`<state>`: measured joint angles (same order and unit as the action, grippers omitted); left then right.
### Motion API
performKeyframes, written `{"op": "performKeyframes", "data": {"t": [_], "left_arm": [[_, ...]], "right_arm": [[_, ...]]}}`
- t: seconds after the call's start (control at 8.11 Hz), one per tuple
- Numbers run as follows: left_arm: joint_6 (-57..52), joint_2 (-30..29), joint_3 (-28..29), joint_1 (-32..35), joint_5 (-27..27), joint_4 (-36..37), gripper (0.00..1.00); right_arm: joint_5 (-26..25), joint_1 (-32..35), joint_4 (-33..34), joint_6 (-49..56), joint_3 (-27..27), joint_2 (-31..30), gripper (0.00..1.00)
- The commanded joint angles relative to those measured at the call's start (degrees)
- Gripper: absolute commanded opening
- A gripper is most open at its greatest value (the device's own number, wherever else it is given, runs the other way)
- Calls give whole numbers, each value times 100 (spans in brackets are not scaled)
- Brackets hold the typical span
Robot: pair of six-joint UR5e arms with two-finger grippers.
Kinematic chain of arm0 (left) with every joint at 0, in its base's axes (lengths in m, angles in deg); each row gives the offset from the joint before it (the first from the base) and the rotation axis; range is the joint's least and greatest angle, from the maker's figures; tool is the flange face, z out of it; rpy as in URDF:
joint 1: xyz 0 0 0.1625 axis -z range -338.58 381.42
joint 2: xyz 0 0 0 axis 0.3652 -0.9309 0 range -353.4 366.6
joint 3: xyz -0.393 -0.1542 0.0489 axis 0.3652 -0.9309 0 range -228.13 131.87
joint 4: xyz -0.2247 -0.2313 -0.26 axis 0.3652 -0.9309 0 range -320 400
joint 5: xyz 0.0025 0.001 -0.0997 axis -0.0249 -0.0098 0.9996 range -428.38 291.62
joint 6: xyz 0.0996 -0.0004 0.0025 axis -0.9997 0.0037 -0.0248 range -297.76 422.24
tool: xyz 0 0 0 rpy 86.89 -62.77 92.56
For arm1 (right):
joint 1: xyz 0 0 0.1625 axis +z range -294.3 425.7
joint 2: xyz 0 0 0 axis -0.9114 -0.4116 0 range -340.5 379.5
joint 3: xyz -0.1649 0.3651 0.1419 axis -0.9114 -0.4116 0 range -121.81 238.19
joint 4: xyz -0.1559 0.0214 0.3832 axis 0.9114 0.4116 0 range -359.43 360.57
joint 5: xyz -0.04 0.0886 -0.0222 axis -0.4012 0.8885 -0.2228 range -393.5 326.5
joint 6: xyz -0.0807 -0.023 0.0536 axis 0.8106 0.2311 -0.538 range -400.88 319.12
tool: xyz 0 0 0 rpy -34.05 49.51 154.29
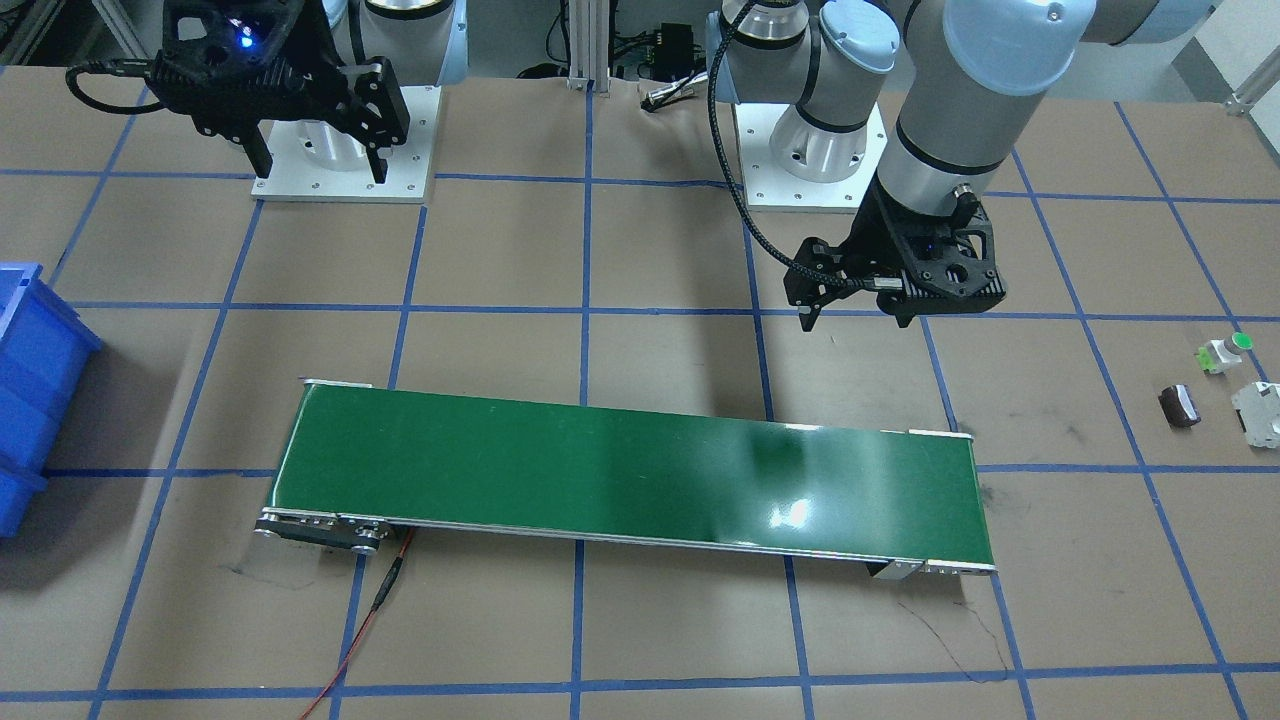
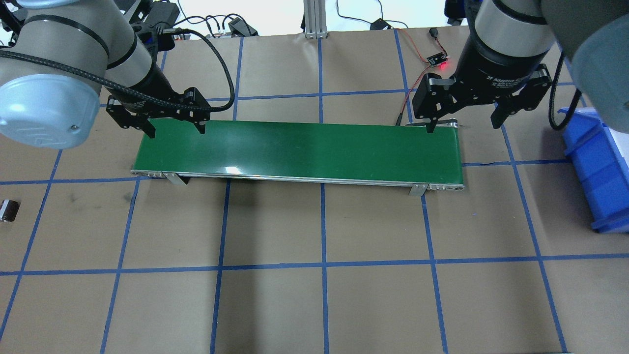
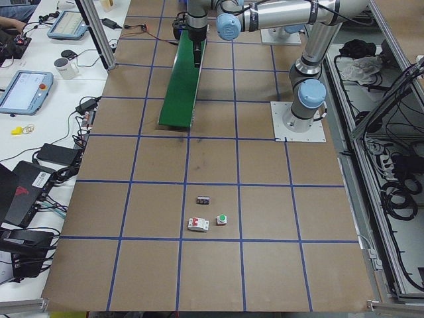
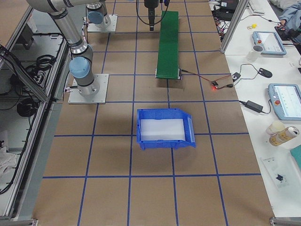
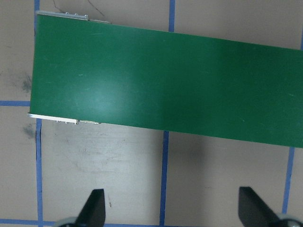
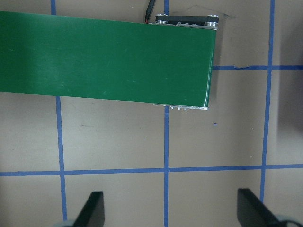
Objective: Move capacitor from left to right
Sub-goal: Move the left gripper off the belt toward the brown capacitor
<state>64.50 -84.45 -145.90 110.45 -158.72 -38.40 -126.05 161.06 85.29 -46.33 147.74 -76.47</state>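
Note:
The capacitor [image 1: 1179, 406], a small dark brown-black block, lies on the brown table at the far end on my left side, well clear of the conveyor. It also shows in the overhead view [image 2: 9, 210] and the left side view [image 3: 204, 199]. My left gripper [image 2: 176, 132] is open and empty, and hovers over the left end of the green conveyor belt [image 2: 300, 152], far from the capacitor. It also shows in the front view [image 1: 855, 322]. My right gripper [image 2: 463, 127] is open and empty above the belt's right end.
A white part with a green cap [image 1: 1227, 350] and a light grey boxy part [image 1: 1258, 410] lie beside the capacitor. A blue bin [image 2: 589, 162] stands on the table past the belt's right end. A red-black wire [image 1: 380, 600] runs from the conveyor.

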Motion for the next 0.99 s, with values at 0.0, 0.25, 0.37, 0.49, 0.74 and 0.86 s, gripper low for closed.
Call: {"op": "performKeyframes", "data": {"t": [0.0, 0.25, 0.37, 0.49, 0.74, 0.86], "left_arm": [[-7, 52, -40, 0, -9, 0, 100], [-468, 70, 12, -192, -18, -9, 100], [-899, 149, 21, -445, -36, -44, 100], [-1286, 193, 30, -770, -36, -79, 100], [-2033, 246, 30, -1551, -36, -27, 100], [-2629, 246, 30, -2164, -27, -26, 100]], "right_arm": [[0, 0, 0, 0, 0, 0, 100], [0, 18, 0, 0, 0, 0, 100], [0, 18, 0, 0, 9, 9, 100], [0, 18, 0, 0, 9, 9, 100], [9, 18, 0, -9, 9, 9, 100], [17, 18, 0, -9, 9, 9, 100]]}}
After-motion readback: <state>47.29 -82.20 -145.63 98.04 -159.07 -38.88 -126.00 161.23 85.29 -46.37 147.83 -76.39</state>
